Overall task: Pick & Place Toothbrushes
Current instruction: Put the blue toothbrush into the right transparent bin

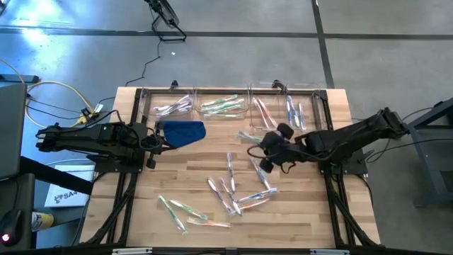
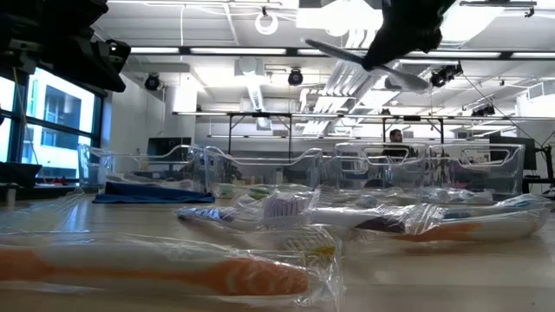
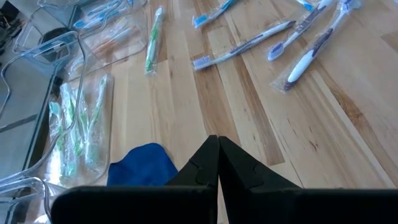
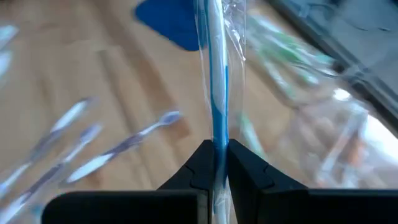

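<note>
Several wrapped toothbrushes (image 1: 233, 191) lie scattered on the wooden table's near half; others sit in the clear bins (image 1: 223, 106) along the far edge. My right gripper (image 4: 217, 149) hangs above the table's middle (image 1: 263, 150), shut on a blue-and-white wrapped toothbrush (image 4: 214, 81); the low view shows that toothbrush (image 2: 364, 62) held high in the air. My left gripper (image 3: 217, 146) is shut with nothing in it, near the left edge beside the blue cloth (image 1: 181, 132). My right gripper pinches the blue-and-white toothbrush's handle (image 4: 219, 138) between its two fingers, clear wrapper and all. The brush sticks out on both sides of the fingertips, crosswise to them. It is lifted clear of the table and sits tilted in the low view.
The blue cloth (image 3: 140, 165) lies near the left bin, just ahead of my left gripper. Clear bins (image 2: 347, 165) line the far edge, holding green, pink and blue brushes. Bare wood (image 1: 177, 173) lies between the left arm and the scattered pile.
</note>
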Tool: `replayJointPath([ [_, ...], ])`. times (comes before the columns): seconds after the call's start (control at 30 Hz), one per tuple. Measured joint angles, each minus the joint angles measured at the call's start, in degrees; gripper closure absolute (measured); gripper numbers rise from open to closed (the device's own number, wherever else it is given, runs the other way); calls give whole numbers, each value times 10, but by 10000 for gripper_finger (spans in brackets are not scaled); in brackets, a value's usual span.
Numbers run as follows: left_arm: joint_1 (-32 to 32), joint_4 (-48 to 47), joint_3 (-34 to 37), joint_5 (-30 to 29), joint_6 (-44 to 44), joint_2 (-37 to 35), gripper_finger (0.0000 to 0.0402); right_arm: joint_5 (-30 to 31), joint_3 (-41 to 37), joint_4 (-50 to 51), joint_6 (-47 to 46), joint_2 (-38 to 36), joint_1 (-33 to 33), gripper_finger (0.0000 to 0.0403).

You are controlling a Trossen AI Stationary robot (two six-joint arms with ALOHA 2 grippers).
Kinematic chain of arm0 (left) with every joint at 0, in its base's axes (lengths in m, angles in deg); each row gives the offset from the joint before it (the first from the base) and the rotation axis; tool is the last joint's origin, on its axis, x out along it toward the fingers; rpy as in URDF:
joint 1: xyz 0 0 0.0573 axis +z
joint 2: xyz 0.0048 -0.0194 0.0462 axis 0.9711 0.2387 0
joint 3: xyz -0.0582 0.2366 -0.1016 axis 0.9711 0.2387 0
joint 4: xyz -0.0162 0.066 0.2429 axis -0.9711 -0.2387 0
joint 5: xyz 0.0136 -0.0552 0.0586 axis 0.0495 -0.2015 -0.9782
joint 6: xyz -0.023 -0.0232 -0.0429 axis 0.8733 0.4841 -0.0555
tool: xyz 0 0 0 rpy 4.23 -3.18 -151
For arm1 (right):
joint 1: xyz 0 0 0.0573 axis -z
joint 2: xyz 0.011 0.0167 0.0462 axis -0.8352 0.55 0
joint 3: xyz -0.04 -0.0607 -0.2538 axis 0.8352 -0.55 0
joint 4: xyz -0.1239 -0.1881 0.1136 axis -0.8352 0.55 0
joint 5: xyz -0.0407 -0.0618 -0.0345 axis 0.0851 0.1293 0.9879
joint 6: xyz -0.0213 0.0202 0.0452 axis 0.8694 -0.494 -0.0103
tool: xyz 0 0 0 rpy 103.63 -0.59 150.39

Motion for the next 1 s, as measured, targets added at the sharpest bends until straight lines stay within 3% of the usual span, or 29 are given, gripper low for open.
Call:
replayJointPath([
  [0.4, 0, 0, 0, 0, -15, 0, 400, 4, 0, 33, -37, 0, 177, 380],
  [0.77, 0, 0, 0, 0, -15, 0, 400, 4, 0, 166, -156, 0, 367, 380],
  [1.0, 0, 0, 0, -1, -15, 0, 400, -2, 0, 169, -172, 2, 451, 380],
])
